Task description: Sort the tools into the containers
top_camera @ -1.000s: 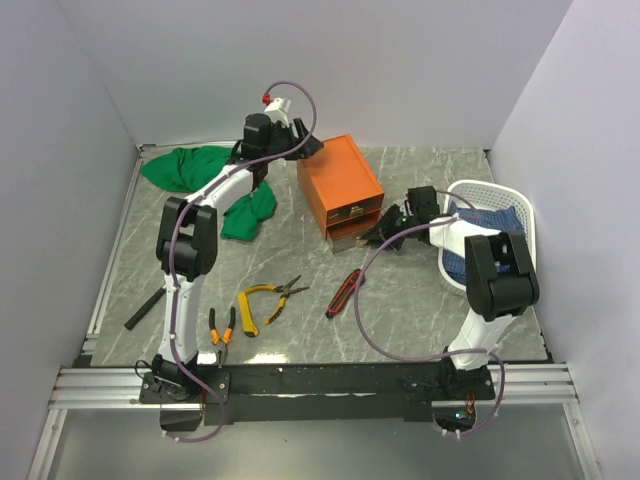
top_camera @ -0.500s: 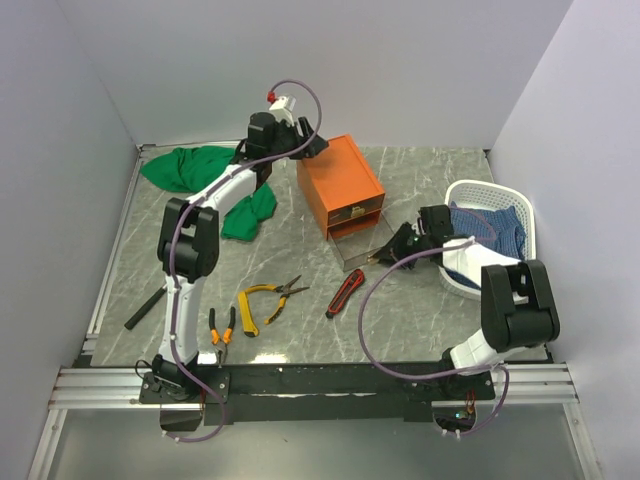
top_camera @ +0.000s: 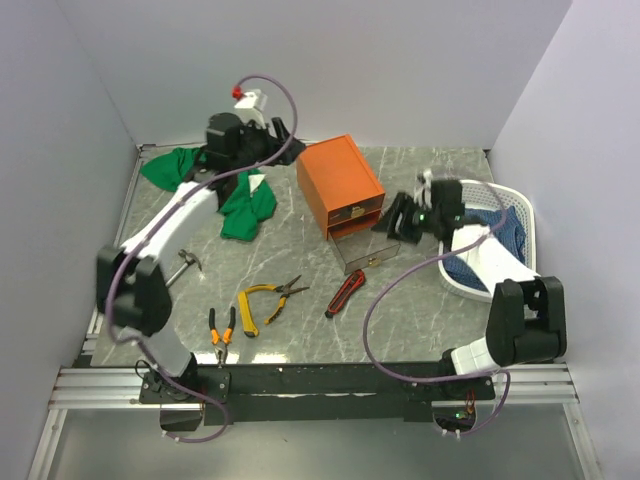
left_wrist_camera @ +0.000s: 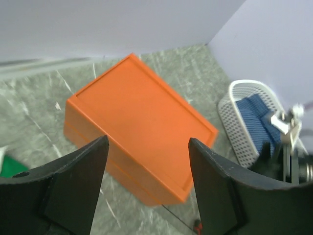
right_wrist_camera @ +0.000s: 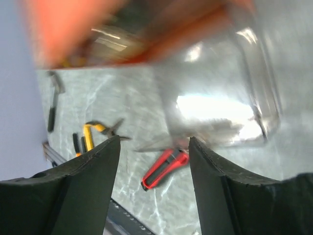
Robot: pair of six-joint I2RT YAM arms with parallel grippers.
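Hovering at the upper middle of the overhead view, the left hand [left_wrist_camera: 146, 144] is spread wide and empty, looking down on the orange box [top_camera: 340, 178]. The right hand [right_wrist_camera: 151, 142], right of centre, is also wide and holds nothing. It faces the lower clear drawer [top_camera: 366, 256], which is pulled out toward the frame's bottom. On the tabletop [top_camera: 300, 235], the red-black utility knife [top_camera: 345, 292] lies just lower left of that drawer. The yellow-handled pliers [top_camera: 262, 297] and orange-black pliers [top_camera: 220, 328] lie further left. The hammer [top_camera: 186, 262] is partly hidden under the left arm.
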